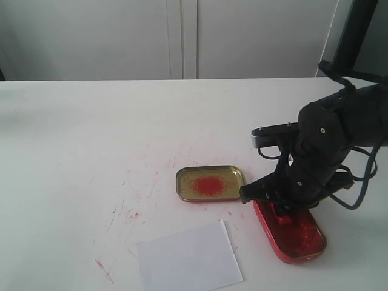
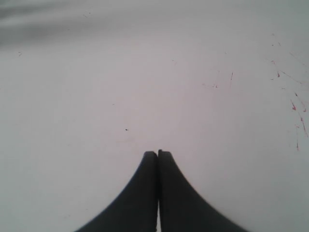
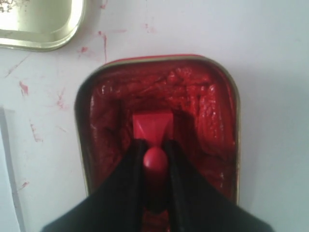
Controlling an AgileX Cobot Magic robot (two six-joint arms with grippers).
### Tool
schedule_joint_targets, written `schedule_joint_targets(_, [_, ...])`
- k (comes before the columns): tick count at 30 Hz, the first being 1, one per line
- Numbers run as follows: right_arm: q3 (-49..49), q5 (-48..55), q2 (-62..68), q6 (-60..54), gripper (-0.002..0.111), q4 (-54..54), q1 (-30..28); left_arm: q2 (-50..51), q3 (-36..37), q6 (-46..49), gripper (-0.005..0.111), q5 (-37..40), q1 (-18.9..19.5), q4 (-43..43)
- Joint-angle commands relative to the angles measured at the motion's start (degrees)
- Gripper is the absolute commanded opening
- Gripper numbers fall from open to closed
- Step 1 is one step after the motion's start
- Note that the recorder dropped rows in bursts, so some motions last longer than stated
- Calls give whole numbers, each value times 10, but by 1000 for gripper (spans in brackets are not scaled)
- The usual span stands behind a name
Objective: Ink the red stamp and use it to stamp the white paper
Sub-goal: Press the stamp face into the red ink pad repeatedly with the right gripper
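The right tool (image 3: 154, 147) is clenched on the knobbed handle of the red stamp (image 3: 152, 124), one finger on each side of the knob. This leaves the square base free below the tips. The base sits down in the red ink tin (image 3: 235, 111), directly under the tool and roughly mid-tin. The ink around it looks churned and thick. Holding the stamp by its handle with the face turned down is what lets the face take ink without the tool fouling itself. I judge the inking step to be under way, though how firmly the face presses in cannot be told.

Just past the tin's rim, on the side toward the other arm, the gold lid (image 3: 43, 24) lies open side up with a red smear in it. It is apart from the tin and clear of the tool's path. Further out on that side lies the white paper (image 1: 189, 260), flat and unmarked, near the tin but not touching it, so the carry across will be short.

Well away from all this, the left tool (image 2: 158, 154) hangs over bare tabletop (image 2: 145, 72), its jaws pressed together on nothing.
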Motion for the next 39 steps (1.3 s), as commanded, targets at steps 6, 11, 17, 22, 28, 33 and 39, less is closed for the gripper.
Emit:
schedule_joint_targets(6, [-19, -2, -8, 0, 0, 11, 0, -3, 2, 0, 0, 0, 1, -6])
schedule_joint_targets(11, [-19, -2, -8, -13, 0, 14, 0, -3, 2, 0, 0, 0, 1, -6])
schedule_joint_targets(17, [-19, -2, -8, -42, 0, 36, -7, -3, 2, 0, 0, 0, 1, -6])
schedule_joint_targets(22, [-19, -4, -8, -63, 0, 48, -19, -3, 2, 0, 0, 0, 1, -6])
schedule_joint_targets(28, [-19, -8, -3, -78, 0, 51, -24, -3, 2, 0, 0, 0, 1, -6])
schedule_joint_targets(33, [-19, -12, 2, -93, 0, 64, -29, -3, 2, 0, 0, 0, 1, -6])
schedule_joint_targets(39, [-19, -16, 15, -118, 0, 78, -30, -3, 2, 0, 0, 0, 1, -6])
